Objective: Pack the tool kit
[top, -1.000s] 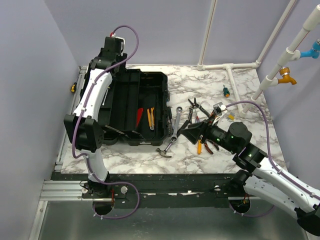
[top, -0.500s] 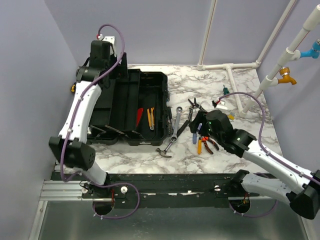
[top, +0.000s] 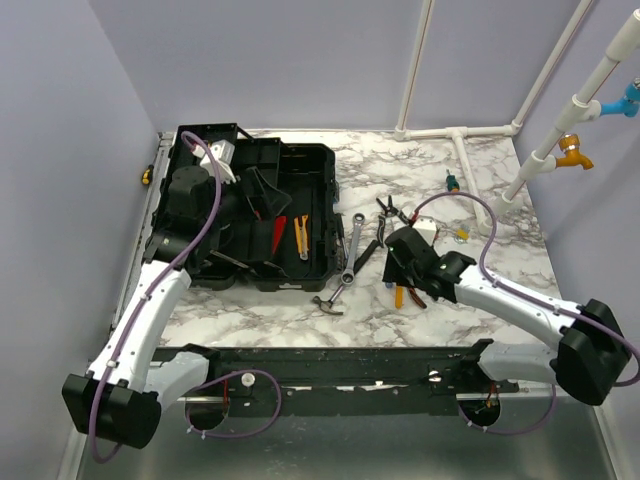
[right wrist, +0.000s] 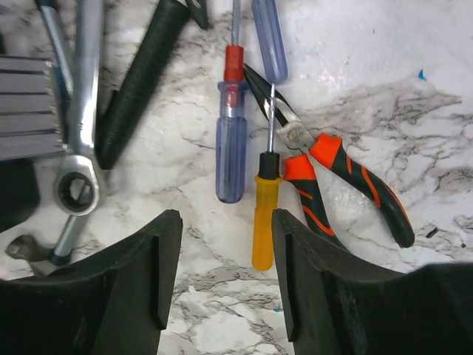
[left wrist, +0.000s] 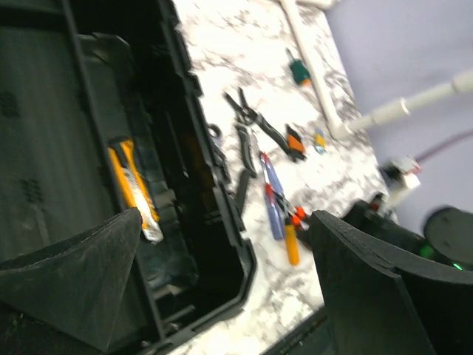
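Screwdriver, yellow, likely light, stiff, slick: grip mid-handle w/ right end effector, half open above it; left end effector wide over toolbox.

No readable text, label or number anywhere.

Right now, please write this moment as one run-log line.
left gripper: open, over black plastic toolbox | right gripper: open, above yellow-handled screwdriver on white marble table | held: nothing
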{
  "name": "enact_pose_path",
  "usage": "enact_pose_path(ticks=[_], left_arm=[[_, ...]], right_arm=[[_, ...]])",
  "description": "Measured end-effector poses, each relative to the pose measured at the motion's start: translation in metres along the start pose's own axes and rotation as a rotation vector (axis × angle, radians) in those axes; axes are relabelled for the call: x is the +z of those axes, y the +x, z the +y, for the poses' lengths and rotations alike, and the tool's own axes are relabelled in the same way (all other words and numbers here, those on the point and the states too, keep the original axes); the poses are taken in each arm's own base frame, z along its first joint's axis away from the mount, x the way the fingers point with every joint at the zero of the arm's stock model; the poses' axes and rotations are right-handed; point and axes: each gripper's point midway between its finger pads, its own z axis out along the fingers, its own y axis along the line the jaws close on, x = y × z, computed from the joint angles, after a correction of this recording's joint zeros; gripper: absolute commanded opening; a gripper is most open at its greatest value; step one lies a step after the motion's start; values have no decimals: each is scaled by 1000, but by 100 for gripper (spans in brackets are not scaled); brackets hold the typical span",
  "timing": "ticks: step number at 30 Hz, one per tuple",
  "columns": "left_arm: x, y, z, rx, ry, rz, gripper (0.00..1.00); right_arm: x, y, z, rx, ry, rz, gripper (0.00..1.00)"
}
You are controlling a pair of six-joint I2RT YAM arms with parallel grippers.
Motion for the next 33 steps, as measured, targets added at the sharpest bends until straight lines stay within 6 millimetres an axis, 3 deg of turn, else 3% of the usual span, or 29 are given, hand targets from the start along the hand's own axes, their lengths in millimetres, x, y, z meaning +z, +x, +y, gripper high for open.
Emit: enact_pose_path(ticks=[2,6,11,22,24,26,30,33], left_arm=[[-4,20,-8,-21,46,36,98],[-20,35,-27,-22,122,44,98],[-35,34,-40,-9,169,9,99],[-44,34,-43,2,174,3,98],[-45,34,-43,6,176,-1,98],[-45,34,-43,6,177,0,98],[-42,37,-44,-2,188,17,98],[-36,48,-47,-23,212,50,98]], right_arm=[[7,10,-4,-5,21,28,53],[18,25,-11,-6,51,66,47],[33,24,-6,-9,62,77,41],[69,19,-6,-8,102,100,35],[74,19,-7,-3,104,105,25],[77,20,-8,4,99,111,1],[77,18,-4,17,65,109,1],[66,18,-3,15,13,100,1]])
